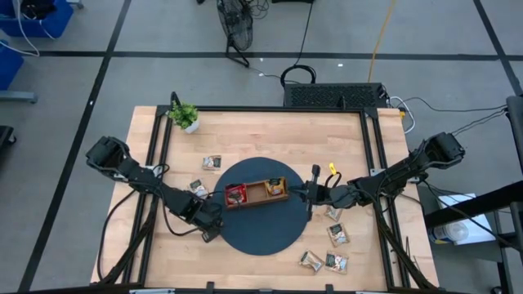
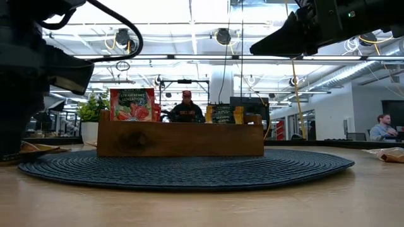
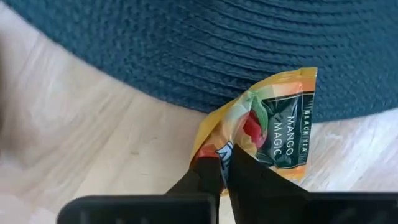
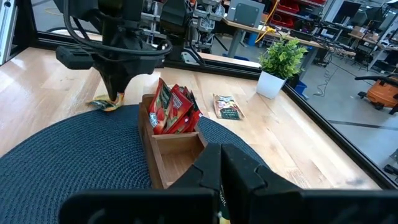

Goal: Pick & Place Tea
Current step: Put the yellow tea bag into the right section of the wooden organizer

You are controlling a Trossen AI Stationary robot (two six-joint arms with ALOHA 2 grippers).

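Observation:
An orange "Mango Magic" tea sachet (image 3: 273, 124) lies at the left rim of the round dark mat (image 1: 261, 233), partly on the mat and partly on the wooden table. My left gripper (image 3: 224, 165) stands over it, pointing down, shut on it (image 1: 210, 229). On the mat stands the wooden tray (image 1: 257, 202), with red sachets (image 4: 174, 109) upright in its left compartment and orange ones (image 1: 275, 187) in its right. My right gripper (image 4: 221, 165) hovers shut at the tray's right end (image 1: 304, 193), holding nothing that I can see. My left gripper pinches the orange sachet at its edge (image 3: 214, 146), near one corner, between its two fingers (image 3: 205, 177). The fingers come from above, pointing down. The sachet is buckled upward at the fingers, while its far part rests on the mat's rim and the table.
Loose sachets lie on the table left of the mat (image 1: 212, 162) (image 1: 198, 187) and right of it (image 1: 338, 234) (image 1: 310, 260) (image 1: 336, 262). A small potted plant (image 1: 185, 116) stands at the far left corner. A black frame edges the table.

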